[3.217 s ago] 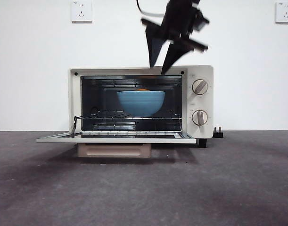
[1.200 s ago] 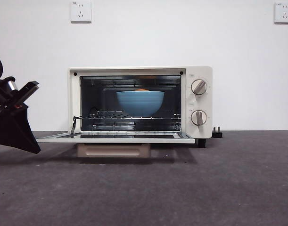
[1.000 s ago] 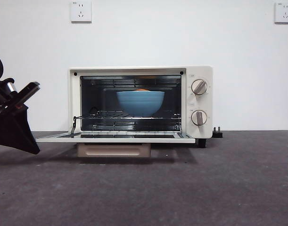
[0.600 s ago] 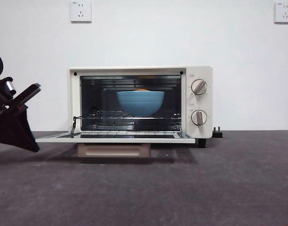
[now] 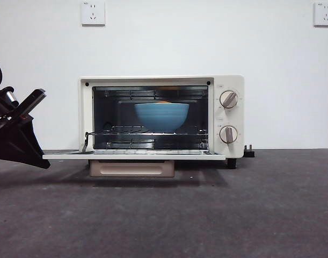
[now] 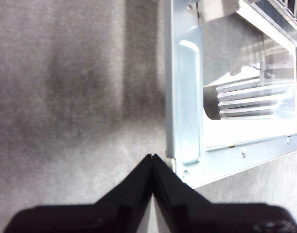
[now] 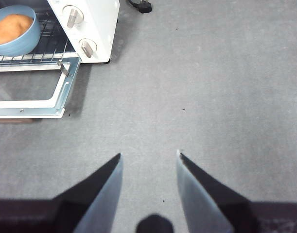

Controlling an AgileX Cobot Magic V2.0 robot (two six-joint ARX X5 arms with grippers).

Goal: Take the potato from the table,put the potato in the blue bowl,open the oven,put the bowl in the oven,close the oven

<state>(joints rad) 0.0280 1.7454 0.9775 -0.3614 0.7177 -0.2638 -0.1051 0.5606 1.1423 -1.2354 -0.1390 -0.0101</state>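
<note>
Front view, left gripper (image 5: 39, 161) closed at oven (image 5: 161, 116) door's corner

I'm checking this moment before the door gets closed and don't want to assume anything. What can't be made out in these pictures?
- Small orange-brown potato: front view shows only a sliver above the light blue bowl's rim.
- Cream-white toaster oven's beige bar handle: mostly hidden under the lowered door in the right wrist view.
- Left gripper: contact with the door corner unclear in its wrist view.
- Knob markings: too small.

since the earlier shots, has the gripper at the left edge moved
Yes. The left gripper has crept toward the open door corner of the oven, slightly nearer than a second ago.
</note>
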